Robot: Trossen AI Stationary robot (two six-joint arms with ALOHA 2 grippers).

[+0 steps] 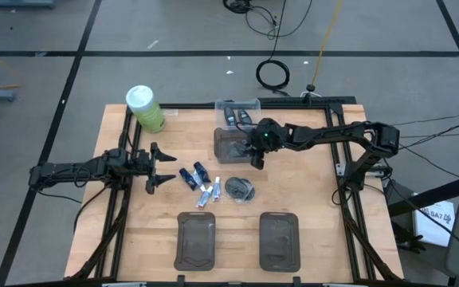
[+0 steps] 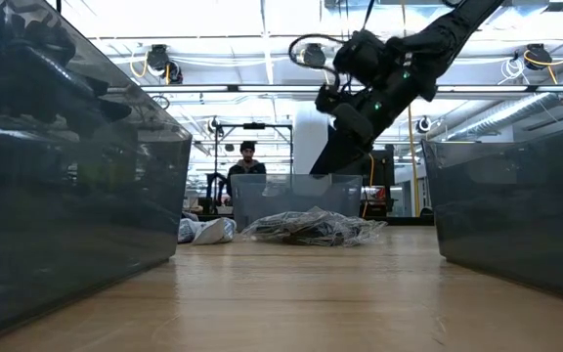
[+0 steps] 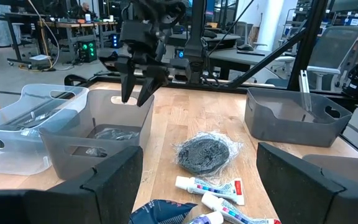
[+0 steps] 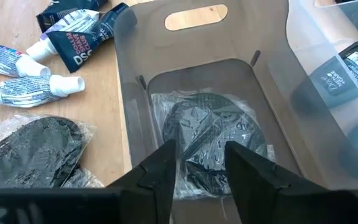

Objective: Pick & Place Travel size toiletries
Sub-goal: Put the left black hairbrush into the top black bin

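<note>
My right gripper [image 4: 197, 163] hovers open over the dark grey tray [image 1: 228, 147] at the table's middle far side, fingers pointing down into it. A round flat dark soft pad in clear wrap [image 4: 211, 140] lies on the tray's floor. A second wrapped soft pad, two dark blue mini tubes [image 1: 194, 174] and three white-and-pale-blue mini tubes [image 1: 211, 194] lie on the wood near the table's middle. My left gripper [image 1: 164, 168] waits open, left of the tubes. Small dark bottles [image 4: 347, 68] lie in a clear bin [image 1: 238, 110] behind the tray.
A big green bottle with a white cap [image 1: 145, 108] stands at the far left corner. Two more dark grey trays [image 1: 198, 239] [image 1: 280, 239] sit at the near edge. A person [image 2: 247, 161] stands in the room beyond the table.
</note>
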